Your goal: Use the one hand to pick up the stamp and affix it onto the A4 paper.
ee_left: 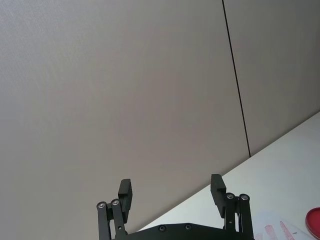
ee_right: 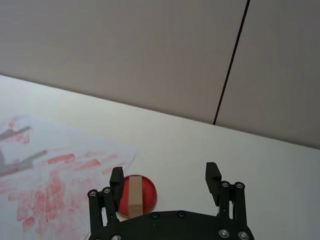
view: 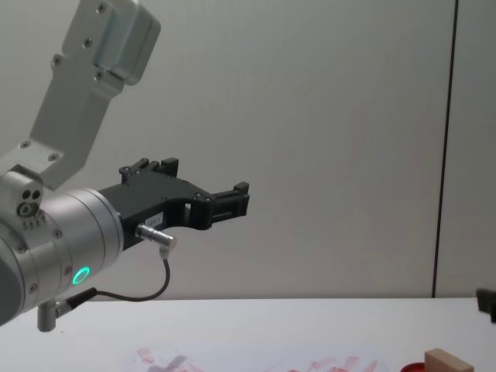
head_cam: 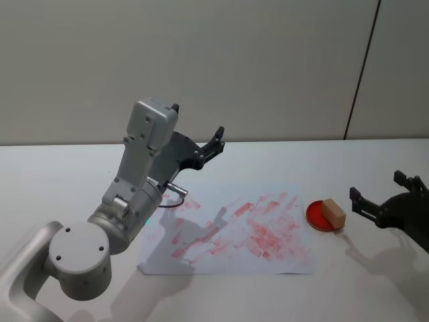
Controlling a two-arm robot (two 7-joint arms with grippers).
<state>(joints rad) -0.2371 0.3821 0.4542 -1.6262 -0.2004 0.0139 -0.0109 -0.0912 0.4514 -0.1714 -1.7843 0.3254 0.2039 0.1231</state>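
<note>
Stamp [head_cam: 333, 212] stands on the red ink pad [head_cam: 315, 216] just to the left of the right gripper [head_cam: 375, 184], close to its nearer finger but not touching it. The tan block rests on the side of the pad that faces this gripper, and part of it overhangs the pad's rim there.

The right gripper hovers low over the white table [head_cam: 67, 174] with its two black fingers spread wide and nothing between them. In the right wrist view the stamp [ee_right: 131, 195] and the pad [ee_right: 147, 192] lie ahead of and below the fingertips [ee_right: 117, 175]. They sit in line with one finger and not with the middle of the gap. In the chest view the stamp [view: 448, 360] shows as a small tan block low down, beside the red edge of the pad [view: 413, 366].

The A4 paper [head_cam: 234, 235] lies flat beyond the pad, farther to the left of the right gripper and apart from it. Red-pink prints and smudges cover much of its surface. The pad is just beside the edge of the sheet that faces this gripper.

The left gripper [ee_left: 170, 182] is held high, well to the left of the right one, above the sheet's far left part. Its fingers are also spread and empty, and they point toward the grey wall [ee_left: 125, 75].
</note>
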